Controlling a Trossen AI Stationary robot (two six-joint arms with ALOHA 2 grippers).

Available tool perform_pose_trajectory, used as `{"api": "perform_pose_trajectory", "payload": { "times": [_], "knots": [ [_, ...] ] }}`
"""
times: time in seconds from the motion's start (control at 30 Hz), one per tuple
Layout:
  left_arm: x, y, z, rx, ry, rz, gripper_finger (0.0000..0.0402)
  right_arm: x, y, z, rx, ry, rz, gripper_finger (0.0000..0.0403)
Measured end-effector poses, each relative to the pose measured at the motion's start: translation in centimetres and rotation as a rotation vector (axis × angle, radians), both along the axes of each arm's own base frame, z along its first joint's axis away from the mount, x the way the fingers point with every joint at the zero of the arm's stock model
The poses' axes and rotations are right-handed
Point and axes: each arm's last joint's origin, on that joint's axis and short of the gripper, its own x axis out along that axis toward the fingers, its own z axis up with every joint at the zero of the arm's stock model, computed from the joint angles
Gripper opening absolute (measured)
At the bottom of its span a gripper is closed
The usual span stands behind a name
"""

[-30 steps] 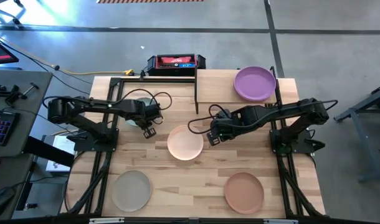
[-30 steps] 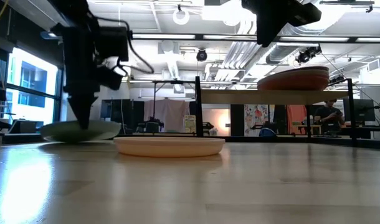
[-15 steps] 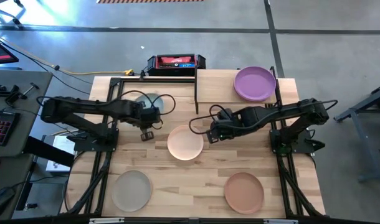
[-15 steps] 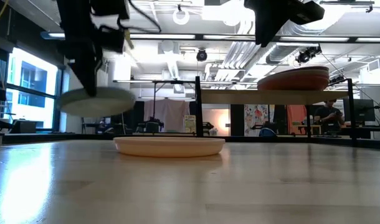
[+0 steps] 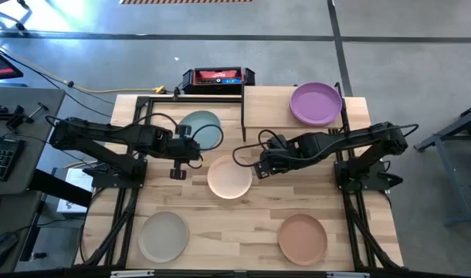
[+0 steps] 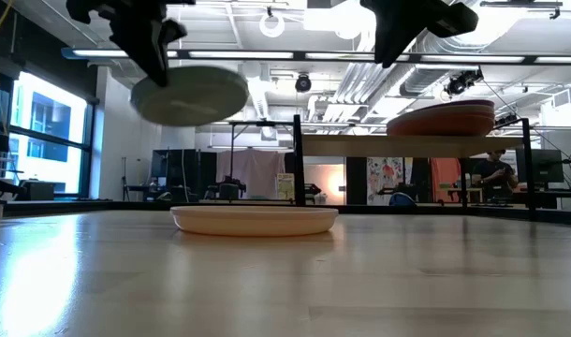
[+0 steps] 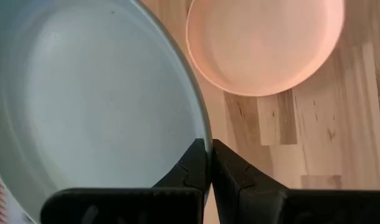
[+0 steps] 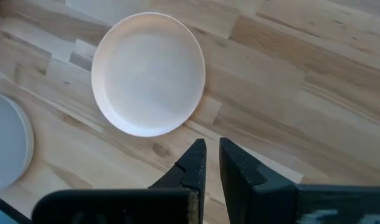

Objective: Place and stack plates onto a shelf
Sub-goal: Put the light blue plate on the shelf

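Tilting teal plate (image 5: 201, 129), rim-pinched, airborne

Two dark, jointed robot arms, each looped with black cable near the wrist, end in a left hand (image 7: 207, 168) and right hand (image 8: 210, 163) of two slim, angular black fingers.

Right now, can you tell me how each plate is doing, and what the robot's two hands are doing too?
teal plate: lifted in the air, pinched by its rim.
left gripper: shut on the teal plate's rim.
right gripper: empty, fingers nearly together, above the table.
peach plate: flat on the table, mid-table.
purple plate: on the shelf.
beige plate: flat on the table, near edge.
terracotta plate: flat on the table, near edge.
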Motion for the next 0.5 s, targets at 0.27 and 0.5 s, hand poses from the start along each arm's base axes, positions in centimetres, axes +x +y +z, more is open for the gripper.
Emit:
{"api": "perform_pose_trajectory", "payload": {
  "times": [0.27,0.5],
  "knots": [
    [-0.1,-1.7,0.8,0.151,0.036,-0.252,0.0001,0.6,0.1,0.3,-0.011,-0.064,0.038,0.0059],
    [-0.3,-3.2,0.8,0.250,0.075,-0.438,0.0001,1.2,-0.8,0.5,-0.053,-0.126,-0.028,0.0112]
  ]
}}
